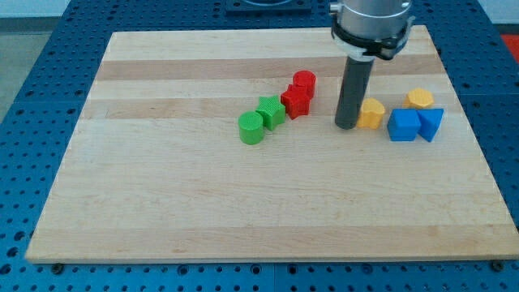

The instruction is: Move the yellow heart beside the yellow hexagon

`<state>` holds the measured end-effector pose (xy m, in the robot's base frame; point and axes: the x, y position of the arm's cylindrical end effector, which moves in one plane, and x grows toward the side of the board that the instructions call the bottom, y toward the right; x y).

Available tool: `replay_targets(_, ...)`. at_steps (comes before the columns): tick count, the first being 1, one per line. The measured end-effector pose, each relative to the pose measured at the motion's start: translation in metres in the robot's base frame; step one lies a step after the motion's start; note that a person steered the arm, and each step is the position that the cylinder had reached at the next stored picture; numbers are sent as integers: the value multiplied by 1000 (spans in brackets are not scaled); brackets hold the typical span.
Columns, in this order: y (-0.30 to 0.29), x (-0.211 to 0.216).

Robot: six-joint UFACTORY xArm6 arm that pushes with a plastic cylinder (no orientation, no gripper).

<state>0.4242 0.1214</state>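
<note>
The yellow heart (pixel 372 113) lies right of the board's middle. My tip (pixel 346 126) stands right against the heart's left side. The yellow hexagon (pixel 420 99) lies further to the view's right and a little higher, a short gap away from the heart. The rod partly hides the heart's left edge.
A blue cube (pixel 403 126) and a blue triangular block (pixel 431 123) sit just right of the heart, below the hexagon. Two red blocks (pixel 300 93) lie left of the rod. A green star (pixel 271 111) and a green cylinder (pixel 251 128) lie further left. The wooden board (pixel 203 211) ends near the hexagon's right.
</note>
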Motion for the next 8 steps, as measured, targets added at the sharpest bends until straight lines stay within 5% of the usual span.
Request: replay_targets(8,30,-14)
